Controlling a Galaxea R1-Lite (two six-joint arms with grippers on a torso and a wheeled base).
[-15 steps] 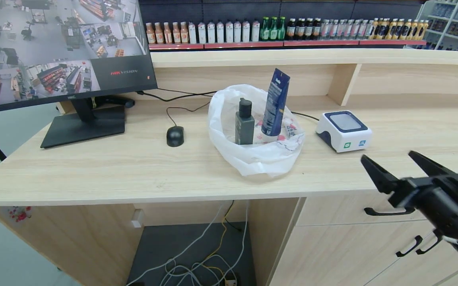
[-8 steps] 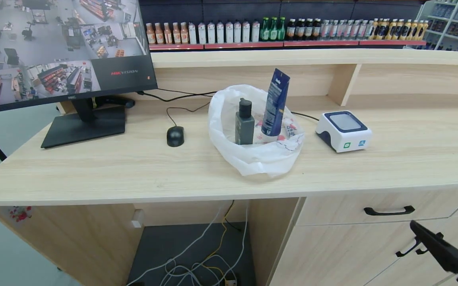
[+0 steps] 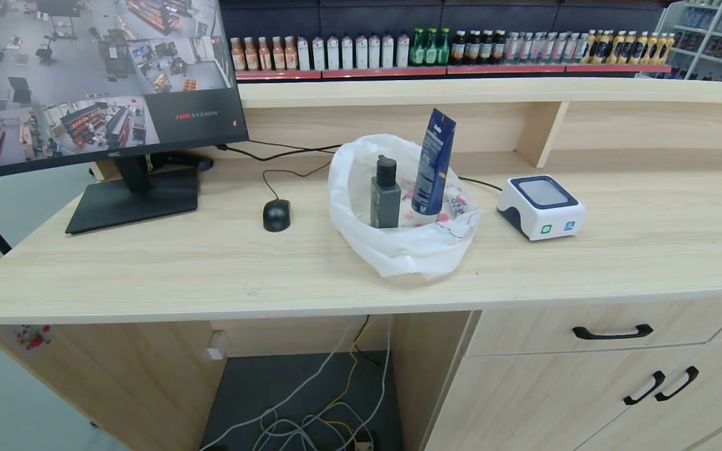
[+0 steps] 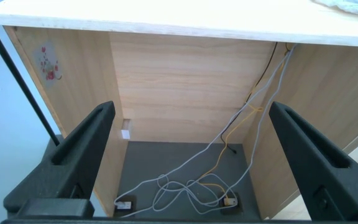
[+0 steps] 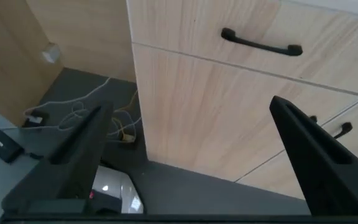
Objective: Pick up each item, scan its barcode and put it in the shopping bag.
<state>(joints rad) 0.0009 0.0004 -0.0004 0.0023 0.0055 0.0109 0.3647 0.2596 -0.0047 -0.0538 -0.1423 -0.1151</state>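
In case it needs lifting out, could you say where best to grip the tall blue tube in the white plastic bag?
Probably the upper half of the tall blue tube, from above: it stands nearly upright, rising clear of the white plastic bag.

This is a shop, seen at its checkout. A light wooden table (image 3: 148, 269) carries a barcode scanner (image 3: 541, 206) toward its right end and a plastic shopping bag (image 3: 411, 254) near the middle. Beyond its far edge, a shelf (image 3: 449, 69) holds rows of bottles (image 3: 361, 50). A monitor (image 3: 85, 75) at the left end shows store surveillance feeds.
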